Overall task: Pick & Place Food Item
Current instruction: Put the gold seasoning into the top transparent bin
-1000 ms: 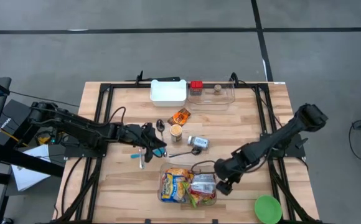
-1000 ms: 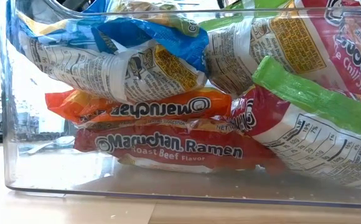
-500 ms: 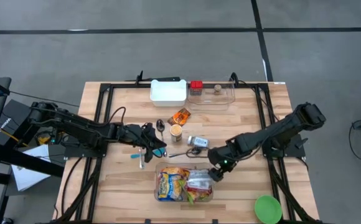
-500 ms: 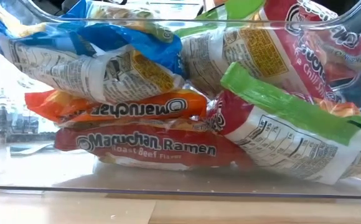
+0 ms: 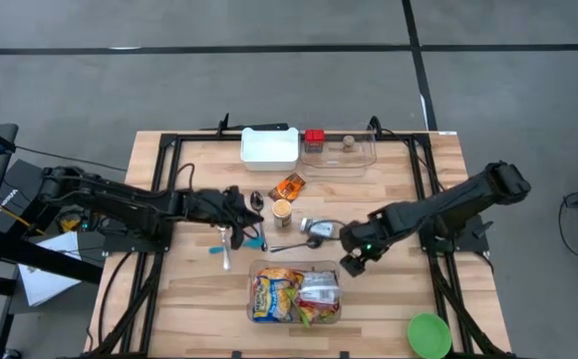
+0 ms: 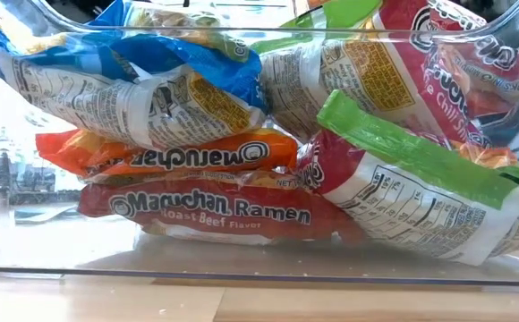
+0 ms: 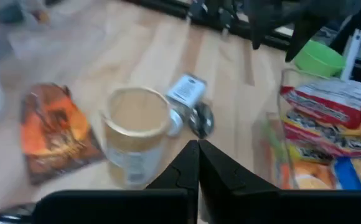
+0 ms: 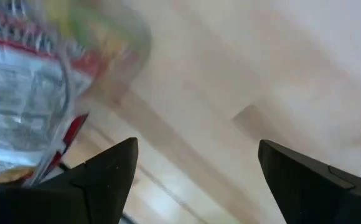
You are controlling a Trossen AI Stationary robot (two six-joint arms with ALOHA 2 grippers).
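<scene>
A clear bin (image 5: 297,296) of ramen packets (image 6: 215,210) stands near the table's front edge. Behind it lie a small tan-lidded can (image 5: 282,210), an orange packet (image 5: 289,185) and a silver can on its side (image 5: 317,228). My right gripper (image 5: 354,263) hovers open just beyond the bin's far right corner, pointing steeply down; its wrist view shows the bin (image 8: 25,99) beside the bare gap of my right gripper (image 8: 196,180). My left gripper (image 5: 253,221) is shut on nothing, just left of the tan-lidded can (image 7: 137,134), as my left gripper (image 7: 198,163) shows in its wrist view.
A white tub (image 5: 269,147) and a clear tray (image 5: 339,152) with a red item (image 5: 314,138) stand at the far edge. Spoons (image 5: 256,201) lie mid-table, cutlery (image 5: 225,249) lies below the left arm, and a green bowl (image 5: 429,334) sits front right.
My right gripper, open throughout, has moved from the bin's right side toward the far edge, and now stands clear beyond its corner. The bin has slid slightly toward the table's left and the packets inside have settled. My left gripper has shifted a little toward the far edge.
</scene>
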